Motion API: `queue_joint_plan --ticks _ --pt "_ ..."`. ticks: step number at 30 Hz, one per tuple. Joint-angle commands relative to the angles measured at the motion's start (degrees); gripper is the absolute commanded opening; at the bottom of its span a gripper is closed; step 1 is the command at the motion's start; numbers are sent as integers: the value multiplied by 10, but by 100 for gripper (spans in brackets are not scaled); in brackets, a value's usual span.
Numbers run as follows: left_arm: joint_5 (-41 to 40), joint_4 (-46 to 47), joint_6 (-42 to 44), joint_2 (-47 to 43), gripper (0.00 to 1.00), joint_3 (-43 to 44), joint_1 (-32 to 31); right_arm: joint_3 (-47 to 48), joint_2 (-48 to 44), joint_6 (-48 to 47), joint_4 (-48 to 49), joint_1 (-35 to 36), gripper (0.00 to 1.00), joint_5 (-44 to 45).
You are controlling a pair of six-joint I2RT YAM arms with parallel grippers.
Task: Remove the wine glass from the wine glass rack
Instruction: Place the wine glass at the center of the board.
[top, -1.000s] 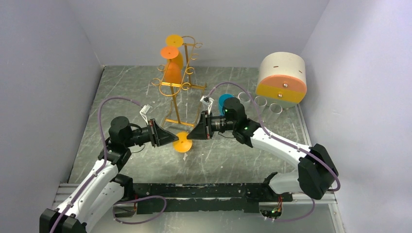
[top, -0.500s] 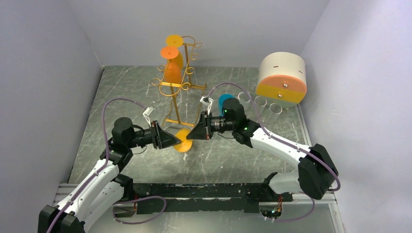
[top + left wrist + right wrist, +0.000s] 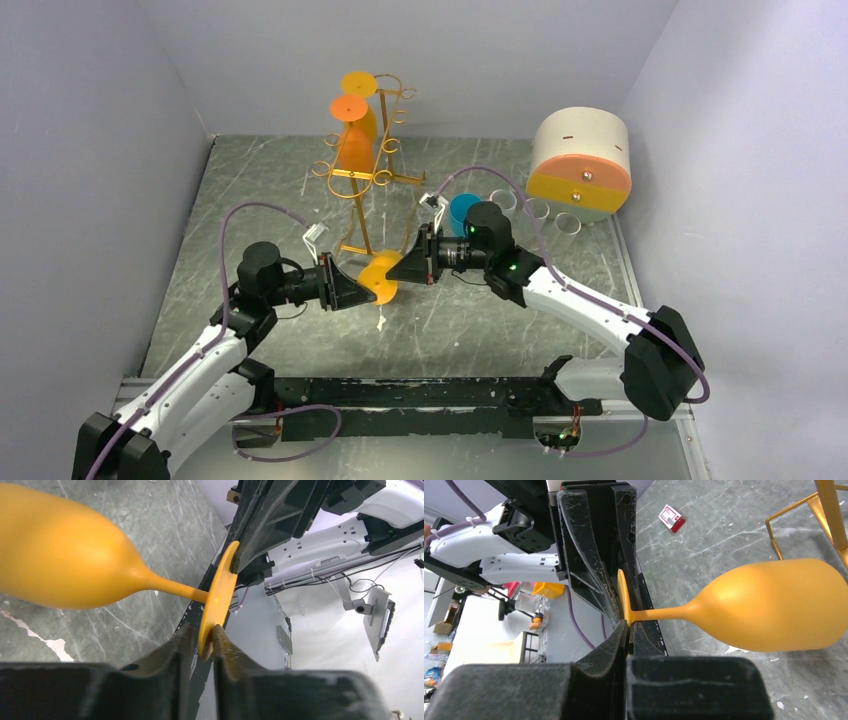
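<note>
An orange wine glass (image 3: 381, 276) hangs upside down and a little tilted above the table, between my two grippers and in front of the gold wire wine glass rack (image 3: 366, 182). My right gripper (image 3: 628, 628) is shut on the rim of its thin foot (image 3: 621, 594), and the bowl (image 3: 774, 611) points down toward the rack base. My left gripper (image 3: 203, 636) stands slightly open around the opposite rim of the foot (image 3: 220, 587). The far finger touches the foot and the near one has a sliver of gap. Two more glasses, orange (image 3: 352, 142) and yellow (image 3: 362, 98), hang on the rack.
A white and orange drum (image 3: 582, 162) sits at the back right, with a blue cup (image 3: 462, 209) and clear cups (image 3: 537, 208) in front of it. A small red and white tag (image 3: 671, 518) lies on the table. Walls close in on both sides.
My right gripper has shut on the foot and my left jaws have parted a little. The glass has hardly moved, but it has tilted a little.
</note>
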Motion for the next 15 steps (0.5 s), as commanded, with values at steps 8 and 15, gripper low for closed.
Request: queue_joint_plan --ticks 8,15 --pt "-1 31 17 8 7 16 -22 -7 -29 -15 38 2 6 -55" --pt "14 53 20 -5 7 3 -28 -16 -57 -31 26 2 34 7"
